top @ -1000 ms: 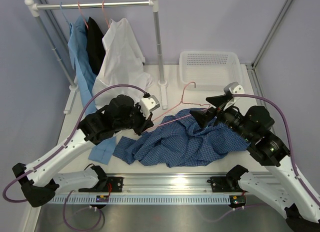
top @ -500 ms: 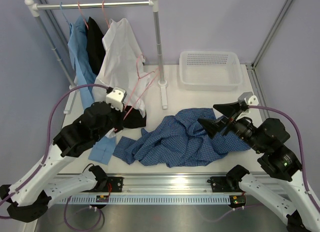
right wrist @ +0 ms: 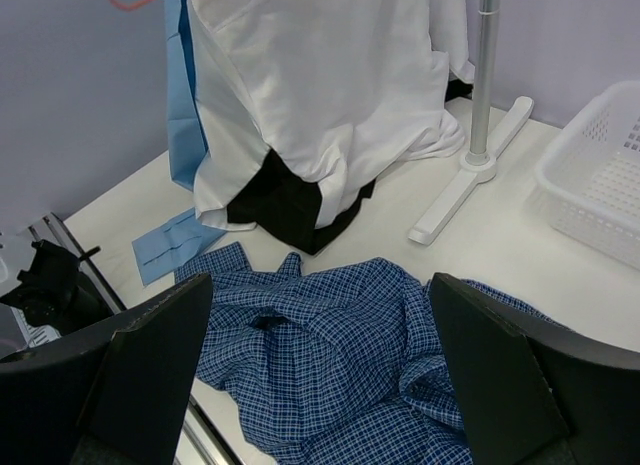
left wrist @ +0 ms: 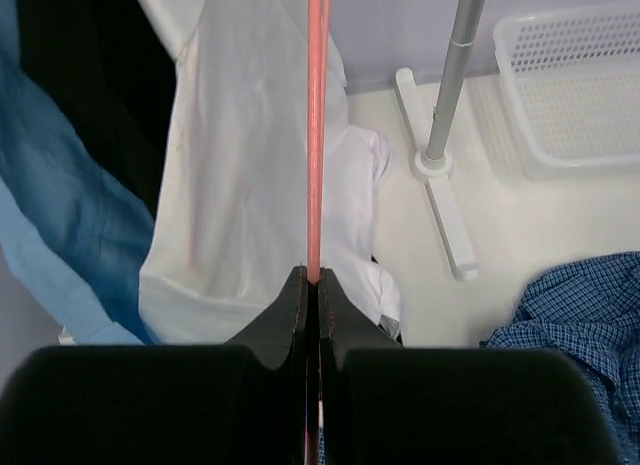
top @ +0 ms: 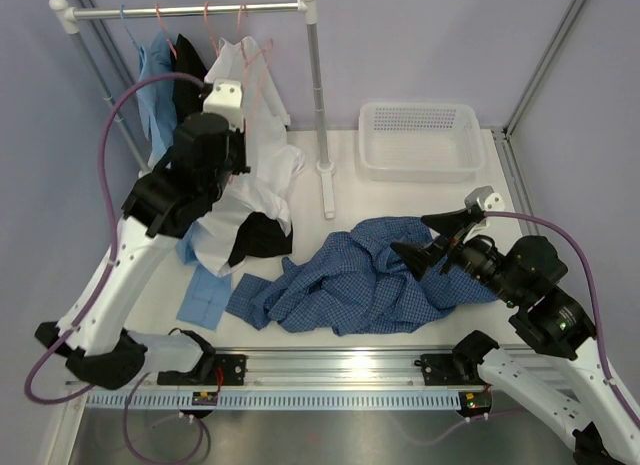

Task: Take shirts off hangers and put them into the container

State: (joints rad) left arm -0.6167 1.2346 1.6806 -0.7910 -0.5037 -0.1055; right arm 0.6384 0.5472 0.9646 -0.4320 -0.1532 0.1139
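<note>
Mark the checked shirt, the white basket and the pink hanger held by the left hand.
checked shirt (top: pixel 370 280): top view, middle of the crumpled cloth.
white basket (top: pixel 420 167): top view, near wall.
pink hanger (left wrist: pixel 316 135): left wrist view, straight wire.

Bright, even, diffuse overhead light; faint soft shadows; mostly crisp focus across all views.

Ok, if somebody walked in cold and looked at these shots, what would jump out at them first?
Probably the blue checked shirt lying crumpled on the table at front centre, with the open right gripper hovering over it. Next, the left gripper, shut on a pink hanger up by the rack, beside the hanging white shirt. The white basket at back right holds nothing.
</note>
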